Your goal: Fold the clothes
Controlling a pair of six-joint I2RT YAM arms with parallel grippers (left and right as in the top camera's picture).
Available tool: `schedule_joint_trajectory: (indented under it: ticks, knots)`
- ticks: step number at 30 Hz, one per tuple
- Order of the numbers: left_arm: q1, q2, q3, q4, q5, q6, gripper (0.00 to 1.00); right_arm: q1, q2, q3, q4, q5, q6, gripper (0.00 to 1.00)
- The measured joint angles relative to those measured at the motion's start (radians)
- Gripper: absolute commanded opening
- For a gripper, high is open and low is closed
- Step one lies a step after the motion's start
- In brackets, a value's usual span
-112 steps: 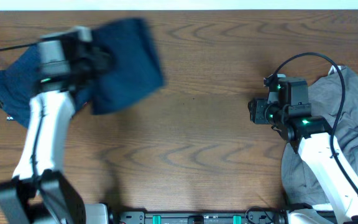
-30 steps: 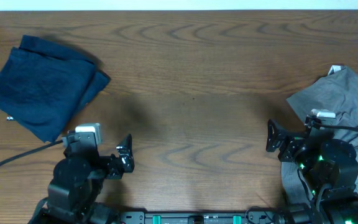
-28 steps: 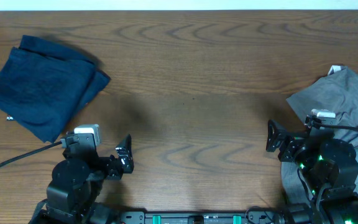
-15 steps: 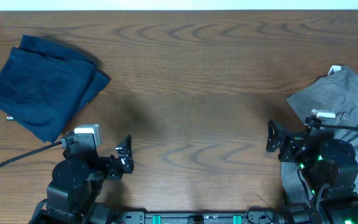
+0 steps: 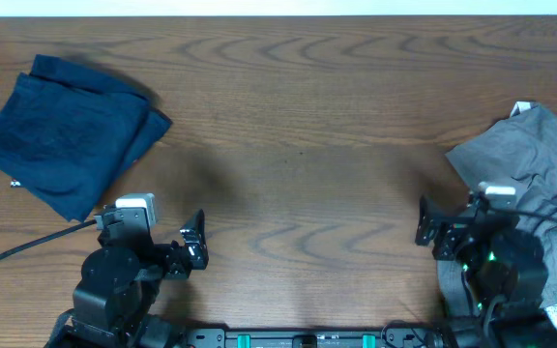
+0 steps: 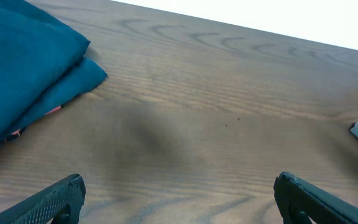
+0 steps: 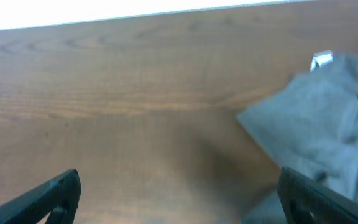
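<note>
A folded stack of dark navy clothes (image 5: 66, 135) lies at the table's far left and shows in the left wrist view as blue cloth (image 6: 23, 74). A crumpled light grey garment (image 5: 535, 164) is spread at the right edge and fills the right side of the right wrist view (image 7: 316, 118). My left gripper (image 5: 195, 242) stands open near the front left over bare wood, its jaws wide apart (image 6: 179, 199) and holding nothing. My right gripper (image 5: 425, 222) is open just left of the grey garment, also holding nothing (image 7: 179, 196).
A white tag (image 5: 523, 106) sticks out at the grey garment's far corner (image 7: 322, 60). A black cable (image 5: 17, 246) runs off the left arm toward the left edge. The arms' base rail (image 5: 307, 338) lines the front edge.
The right arm has shifted slightly toward the front, and its wrist view is blurred. The left arm has let go of the navy clothes and moved away; the grey garment has not moved.
</note>
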State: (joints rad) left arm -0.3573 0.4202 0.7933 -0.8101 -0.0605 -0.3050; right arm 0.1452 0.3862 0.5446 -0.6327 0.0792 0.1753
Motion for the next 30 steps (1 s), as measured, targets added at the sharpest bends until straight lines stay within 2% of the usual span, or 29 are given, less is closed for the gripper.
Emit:
schedule_joint_trajectory:
  ticks: [10, 16, 21, 30]
  knots:
    - [0.0, 0.001, 0.0, -0.001, 0.0, 0.0, 0.98, -0.023, -0.343, -0.373, 0.315, -0.015, -0.051, 0.99]
    - [0.0, 0.001, 0.0, -0.001, 0.0, 0.0, 0.98, -0.033, -0.374, -0.5, 0.531, -0.04, -0.105, 0.99]
    - [0.0, 0.001, 0.0, 0.0, 0.0, 0.0, 0.98, -0.033, -0.375, -0.533, 0.556, -0.077, -0.158, 0.99]
    - [0.0, 0.001, 0.0, -0.001, 0.0, 0.0, 0.98, -0.033, -0.375, -0.534, 0.559, -0.108, -0.142, 0.99]
